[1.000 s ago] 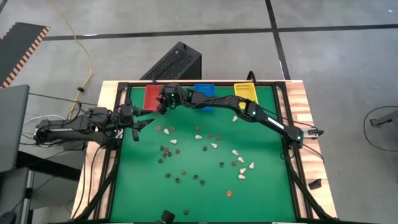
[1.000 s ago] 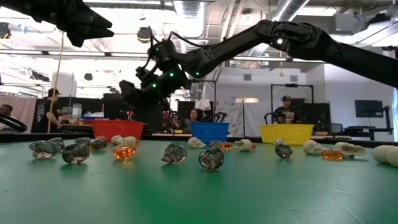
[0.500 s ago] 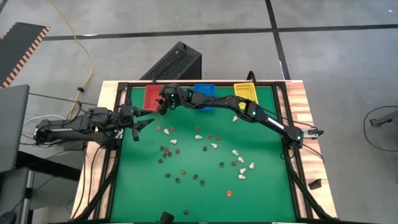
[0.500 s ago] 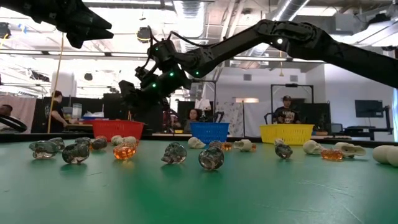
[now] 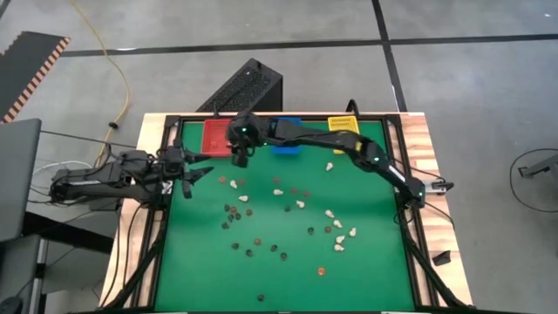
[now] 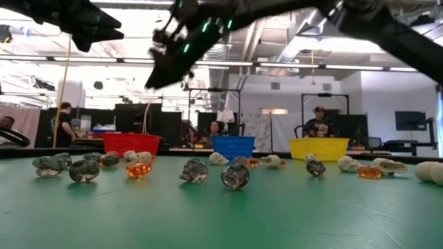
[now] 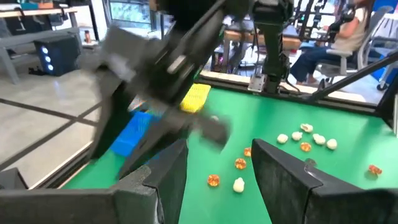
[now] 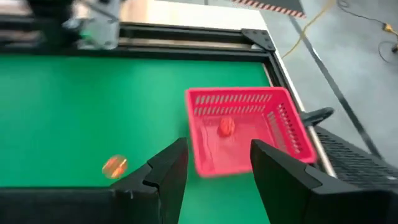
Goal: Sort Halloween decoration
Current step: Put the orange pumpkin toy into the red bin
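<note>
Green table (image 5: 366,270), scattered trinkets (image 5: 279,218), workshop behind

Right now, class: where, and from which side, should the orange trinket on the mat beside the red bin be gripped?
Grip the orange trinket across its rounded body, coming straight down from above. It lies low on the green mat with a white trinket close beside it, but the right gripper's open jaws could likely straddle it.
</note>
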`<state>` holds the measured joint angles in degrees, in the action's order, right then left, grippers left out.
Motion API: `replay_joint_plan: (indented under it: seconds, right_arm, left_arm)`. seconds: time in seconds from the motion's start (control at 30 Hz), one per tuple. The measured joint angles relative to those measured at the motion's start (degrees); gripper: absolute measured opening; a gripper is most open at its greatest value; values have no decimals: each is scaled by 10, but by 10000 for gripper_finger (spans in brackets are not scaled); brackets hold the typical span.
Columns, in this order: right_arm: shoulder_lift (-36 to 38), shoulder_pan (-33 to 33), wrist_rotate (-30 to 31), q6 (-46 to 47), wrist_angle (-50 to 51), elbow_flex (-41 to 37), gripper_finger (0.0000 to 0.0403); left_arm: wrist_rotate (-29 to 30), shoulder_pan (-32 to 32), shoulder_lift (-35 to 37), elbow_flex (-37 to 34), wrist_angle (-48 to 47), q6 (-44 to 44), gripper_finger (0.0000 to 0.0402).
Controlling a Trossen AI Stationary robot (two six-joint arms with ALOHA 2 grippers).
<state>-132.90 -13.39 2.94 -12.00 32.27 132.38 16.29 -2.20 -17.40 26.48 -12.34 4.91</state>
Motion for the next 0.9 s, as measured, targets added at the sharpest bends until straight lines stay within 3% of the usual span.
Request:
replay_joint_plan:
  seconds: [0.3,0.47,0.7,0.9]
  right_arm:
    - [154,-7,-1,-2,300,0,173]
    - [249,0,0,45,402,-40,158]
    - [426,45,78,141,417,-249,147]
    - [586,108,141,231,269,-493,145]
  left_arm:
    - [0,0,57,0,-40,3,169]
    - [0,0,70,0,-67,18,169]
    - [0,0,69,0,-83,21,169]
    - [0,0,69,0,-98,39,169]
